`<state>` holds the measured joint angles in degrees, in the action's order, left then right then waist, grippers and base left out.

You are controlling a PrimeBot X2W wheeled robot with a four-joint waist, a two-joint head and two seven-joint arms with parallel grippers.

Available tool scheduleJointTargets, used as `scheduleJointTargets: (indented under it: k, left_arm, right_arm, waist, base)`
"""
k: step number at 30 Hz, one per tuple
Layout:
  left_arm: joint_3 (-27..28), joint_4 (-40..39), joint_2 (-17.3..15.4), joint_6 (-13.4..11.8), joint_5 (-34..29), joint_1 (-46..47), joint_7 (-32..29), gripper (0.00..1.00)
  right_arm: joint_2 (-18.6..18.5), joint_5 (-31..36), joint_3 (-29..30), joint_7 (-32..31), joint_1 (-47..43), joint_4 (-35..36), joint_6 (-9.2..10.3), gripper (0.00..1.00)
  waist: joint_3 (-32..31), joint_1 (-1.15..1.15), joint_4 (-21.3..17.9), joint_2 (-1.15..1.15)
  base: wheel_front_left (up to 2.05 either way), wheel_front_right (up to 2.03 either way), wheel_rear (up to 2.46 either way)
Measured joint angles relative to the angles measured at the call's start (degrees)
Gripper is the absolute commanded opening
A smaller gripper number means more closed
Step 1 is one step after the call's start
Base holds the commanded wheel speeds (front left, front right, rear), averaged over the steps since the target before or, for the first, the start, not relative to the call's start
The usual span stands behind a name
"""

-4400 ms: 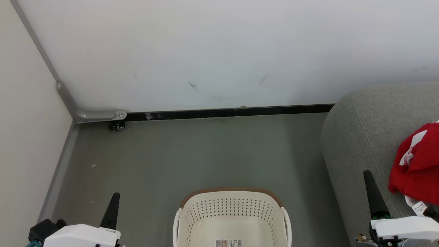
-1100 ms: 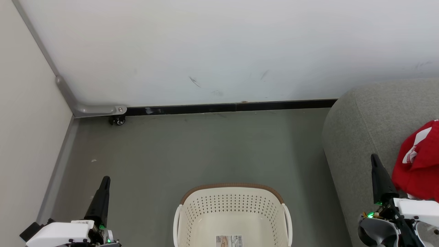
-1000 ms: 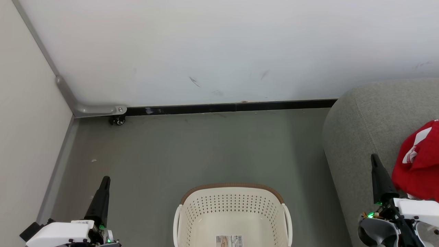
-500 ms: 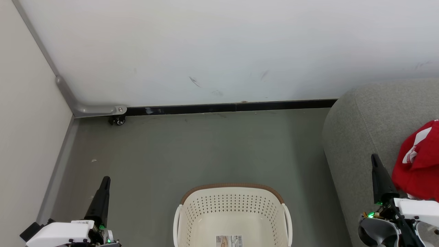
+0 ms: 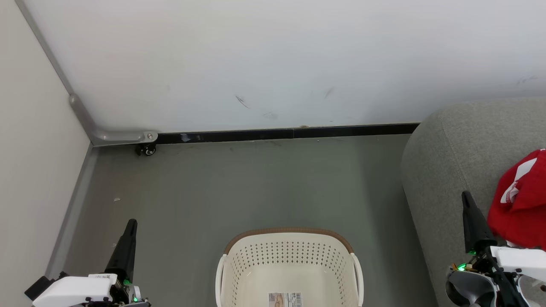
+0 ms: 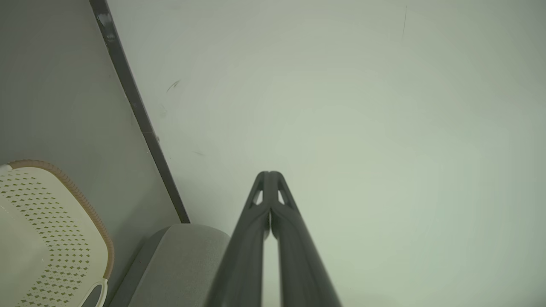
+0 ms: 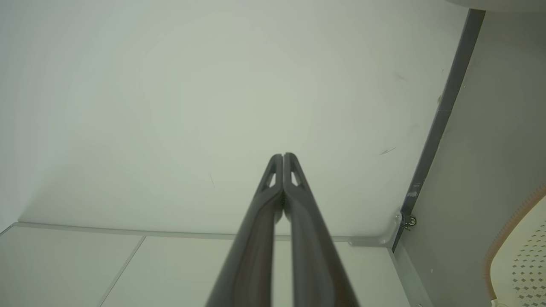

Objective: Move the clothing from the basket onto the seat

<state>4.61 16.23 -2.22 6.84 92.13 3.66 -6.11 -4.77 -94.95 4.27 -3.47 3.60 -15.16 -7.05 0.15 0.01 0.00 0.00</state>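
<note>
Well, the job looks about done. The big grey sofa (image 5: 460,153) sits at 3 o'clock in the head view. The cream laundry basket (image 5: 290,236) stands on the floor (image 5: 256,187) at 6 o'clock. The part of its inside that shows is bare. Its near end is cut off by the edge of the view, so I cannot tell if some small piece hides there. The red clothing with white trim (image 5: 522,200) lies on top of the sofa, out at 3 o'clock, partly cut off too. If the basket is truly bare, I think nothing more needs moving.

The right end effector (image 5: 466,194) is at 4 o'clock, up beside the sofa. Its two dark fingers are pressed tight together and hold nothing. The clothing lies just beside it, at about 3 o'clock from its tip. I cannot tell if they touch.

The left end effector (image 5: 132,221) is at 7 o'clock, over the floor. It is pinched tight and holds nothing as well. The basket is near it, at about 4 o'clock from its tip. The clothing is well apart from it, far across at 3 o'clock.
</note>
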Motion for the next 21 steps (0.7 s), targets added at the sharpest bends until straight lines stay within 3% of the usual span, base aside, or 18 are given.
scheduleJointTargets:
  k: [21]
  left_arm:
    - [0.0, 0.0, 0.0, 0.3, 0.0, 0.0, 0.0, 0.0]
  right_arm:
    - [0.0, 0.0, 0.2, -0.1, 0.0, 0.0, 0.0, 0.0]
  waist:
    - [0.0, 0.0, 0.0, 0.0]
  base:
    - [0.0, 0.0, 0.0]
